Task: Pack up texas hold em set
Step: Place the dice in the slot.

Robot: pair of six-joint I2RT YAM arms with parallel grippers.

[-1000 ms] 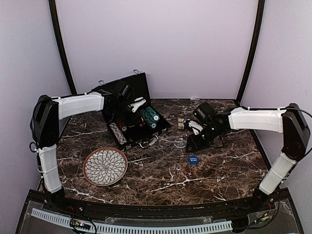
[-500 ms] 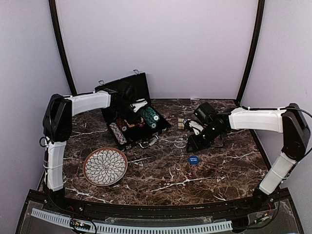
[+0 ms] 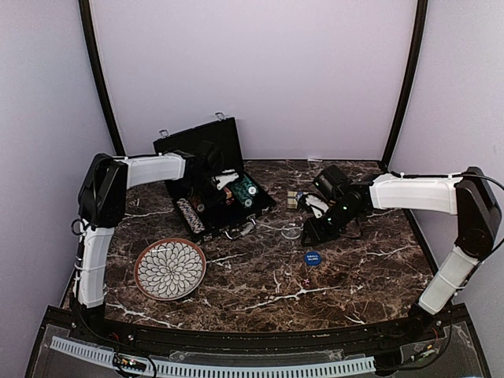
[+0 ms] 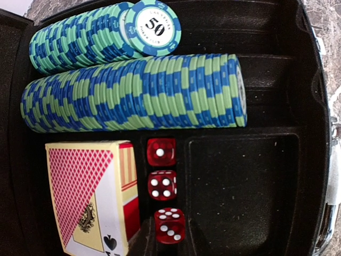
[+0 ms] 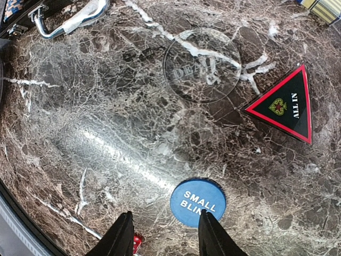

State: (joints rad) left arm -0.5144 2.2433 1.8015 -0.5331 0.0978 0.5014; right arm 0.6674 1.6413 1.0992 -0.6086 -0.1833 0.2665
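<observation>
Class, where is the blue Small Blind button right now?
Top view: the blue Small Blind button lies on the table right of centre, on the near side of the right tool.

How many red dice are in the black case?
3. All lie in a line beside the card deck: top die nearest the chips, middle die, bottom die farthest from them. Others could be hidden outside this view.

Inside the briefcase (image 4: pixel 314 133), the card deck (image 4: pixel 90 197) runs off the lower edge, and the left gripper (image 3: pixel 227 181) shows too little to tell how its jaws stand. Right of the briefcase, a red die (image 5: pixel 136 243) is half cut off, and the right gripper (image 5: pixel 165 213) covers the last letters on the blue button (image 5: pixel 194 198).
</observation>
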